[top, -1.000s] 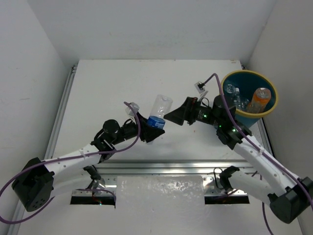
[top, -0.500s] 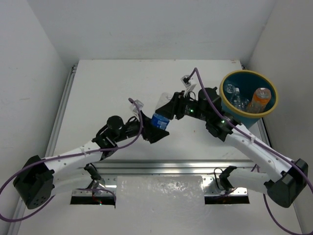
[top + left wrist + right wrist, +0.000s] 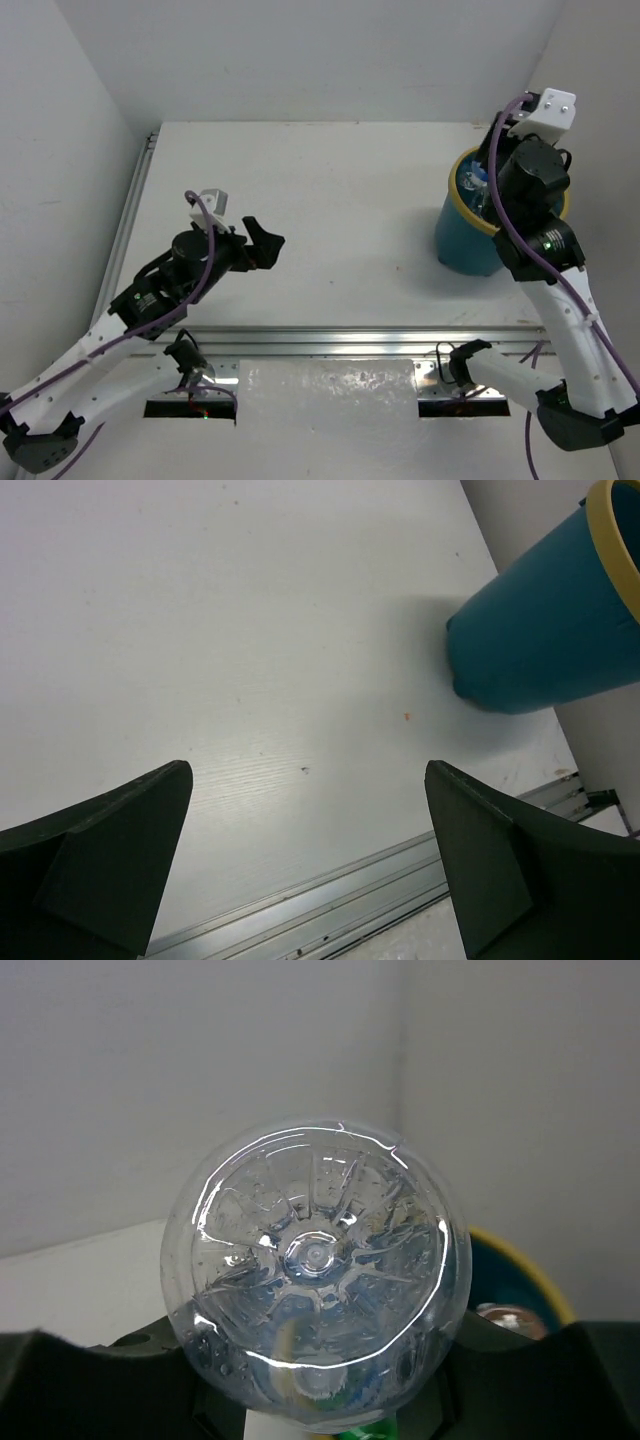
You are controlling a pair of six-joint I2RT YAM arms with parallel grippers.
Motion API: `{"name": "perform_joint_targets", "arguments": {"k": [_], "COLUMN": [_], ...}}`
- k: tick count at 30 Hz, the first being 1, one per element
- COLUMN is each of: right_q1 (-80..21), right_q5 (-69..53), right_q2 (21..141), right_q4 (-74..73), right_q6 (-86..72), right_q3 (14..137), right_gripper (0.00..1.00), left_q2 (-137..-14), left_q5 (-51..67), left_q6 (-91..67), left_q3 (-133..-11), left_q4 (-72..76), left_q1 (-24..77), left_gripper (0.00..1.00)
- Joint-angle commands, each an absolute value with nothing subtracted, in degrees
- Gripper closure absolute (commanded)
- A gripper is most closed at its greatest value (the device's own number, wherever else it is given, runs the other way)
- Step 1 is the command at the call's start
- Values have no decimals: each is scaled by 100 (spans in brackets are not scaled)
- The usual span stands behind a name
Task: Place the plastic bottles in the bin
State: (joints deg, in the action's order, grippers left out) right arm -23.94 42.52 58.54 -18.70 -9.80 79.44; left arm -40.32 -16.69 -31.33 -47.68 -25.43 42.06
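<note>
**Clear bottle held above the bin: a miss at the rim is possible**

The clear bottle [image 3: 316, 1260] is clamped by the right gripper [image 3: 318, 1380] above the bin [image 3: 462, 240], its base turned to the wrist camera. The left gripper [image 3: 310, 860] is spread wide and carries nothing, well apart from the bin. If the bottle is released off centre, the yellow rim [image 3: 535, 1285] may be struck and the light bottle thrown out beside the bin. A bounce may also be caused by the bottles already inside [image 3: 474, 182].
</note>
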Motion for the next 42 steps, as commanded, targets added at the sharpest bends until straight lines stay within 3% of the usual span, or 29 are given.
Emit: {"name": "perform_joint_targets", "arguments": {"k": [1, 5, 7, 8, 9, 10, 11, 20, 25, 30, 35, 42], "right_q1": [-1865, -1477, -1398, -1371, -1345, -1310, -1292, -440, -431, -440, -448, -843], "right_q5": [5379, 5222, 5081, 4906, 4852, 4878, 4887, 3316, 1183, 501, 623, 615], "right_q2": [6011, 6345, 6459, 6451, 6442, 6434, 6486, 7109, 6988, 5226, 4062, 2620], "right_q4": [-1047, -1062, -1554, -1756, -1801, -1819, -1967, -4303, -5211, -4993, -5440, -5835], "right_q6": [246, 168, -324, -612, -711, -782, -869, -2021, -1960, -1829, -1310, -1327], "right_q3": [7735, 7690, 7760, 7743, 7726, 7699, 7734, 9403, 9827, 8170, 7620, 7471], "right_gripper": [100, 94, 82, 71, 27, 4, 1, 1, 1, 1, 1, 1], "left_q2": [-3771, -3534, -3481, -3480, -3480, -3489, -3498, -4208, -5132, -5020, -4352, -3534], "left_q5": [-1907, -2074, -1987, -2004, -2117, -2136, -2127, -2750, -2040, -2634, -3260, -3015], "left_q6": [-2576, -2399, -2373, -2347, -2355, -2364, -2364, -2584, -2400, -2523, -2303, -2206], "left_q3": [-5002, -4633, -4597, -4631, -4649, -4649, -4641, -5018, -5588, -5915, -5862, -5740], "left_q4": [-3357, -3279, -3199, -3191, -3225, -3234, -3243, -3471, -3217, -3261, -3225, -3436], "left_q1": [4201, 4201, 4201, 4201, 4201, 4210, 4201, 4044, 2089, 951, 914, 1116], "left_gripper": [0, 0, 0, 0, 0, 0, 0, 0, 0, 0, 0, 0]}}
